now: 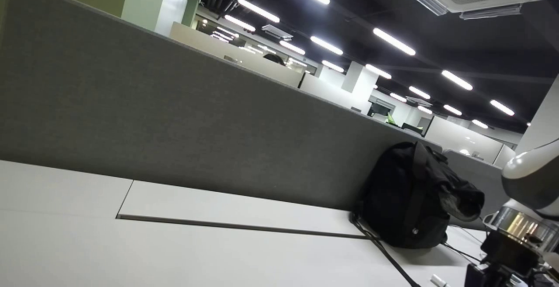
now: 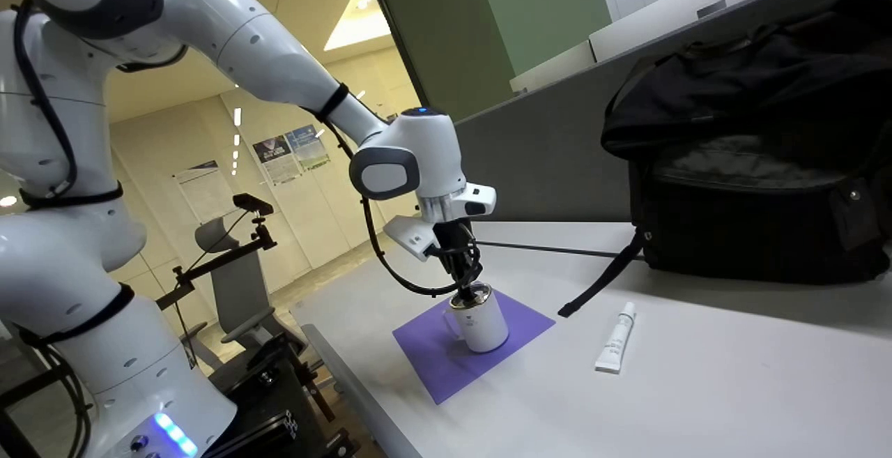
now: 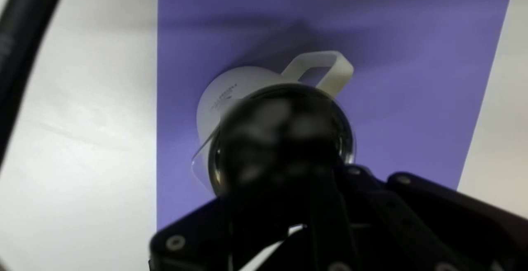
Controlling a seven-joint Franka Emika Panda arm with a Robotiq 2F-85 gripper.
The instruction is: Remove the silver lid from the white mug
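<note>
Beyond the mug [image 2: 484, 330], white table [image 2: 704, 402] meets grey partition [image 2: 557, 169]

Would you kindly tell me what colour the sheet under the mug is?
The sheet is purple, clearest in the wrist view.

- My tool [image 2: 467, 295], blurred in wrist view, partly hides the lid [image 3: 342, 133].
- Ten o'clock there: mug [image 3: 247, 79] print [image 3: 225, 96] unreadable.
- Three o'clock in an exterior view, backpack [image 2: 759, 165] cut off.
</note>
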